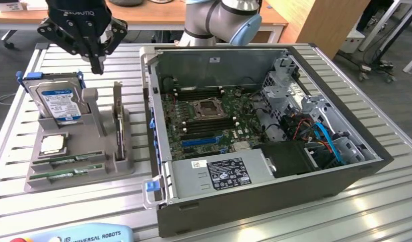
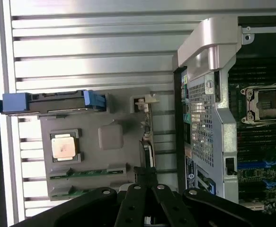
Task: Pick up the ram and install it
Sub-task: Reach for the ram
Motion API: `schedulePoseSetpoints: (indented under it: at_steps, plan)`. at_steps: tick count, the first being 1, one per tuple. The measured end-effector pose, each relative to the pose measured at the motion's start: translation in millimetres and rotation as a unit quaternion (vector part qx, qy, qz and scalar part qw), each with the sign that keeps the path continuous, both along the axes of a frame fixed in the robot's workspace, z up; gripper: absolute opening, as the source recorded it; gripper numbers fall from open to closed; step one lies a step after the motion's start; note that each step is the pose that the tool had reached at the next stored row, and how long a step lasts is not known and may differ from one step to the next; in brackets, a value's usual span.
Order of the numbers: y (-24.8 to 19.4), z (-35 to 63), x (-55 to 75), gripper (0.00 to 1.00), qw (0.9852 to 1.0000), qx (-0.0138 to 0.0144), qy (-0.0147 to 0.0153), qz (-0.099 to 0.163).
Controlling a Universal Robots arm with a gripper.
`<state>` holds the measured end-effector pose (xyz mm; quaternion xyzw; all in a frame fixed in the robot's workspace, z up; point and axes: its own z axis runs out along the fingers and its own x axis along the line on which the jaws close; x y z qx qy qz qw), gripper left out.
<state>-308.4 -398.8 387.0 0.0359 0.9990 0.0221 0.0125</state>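
**Closed gripper above the holder, ram not yet taken**

The open computer case stands at the exterior view's right, the gray holder at its left. The gripper, shut and empty, hangs over the holder's far end, near the hard drive. The ram stands edge-up in a near slot. Descending closed, the gripper may strike the drive or push the ram askew.

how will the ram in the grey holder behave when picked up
The ram is a thin green board: probably stiff and light. Seated edge-up in the grey holder, it offers a narrow grip and may tilt or slip.
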Motion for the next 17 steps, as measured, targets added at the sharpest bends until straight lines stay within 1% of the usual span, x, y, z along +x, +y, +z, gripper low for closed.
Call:
schedulePoseSetpoints:
  at_steps: [17]
  plan:
    - [0.0,-0.7,-29.1,0.1,1.0,0.0,0.0,0.0]
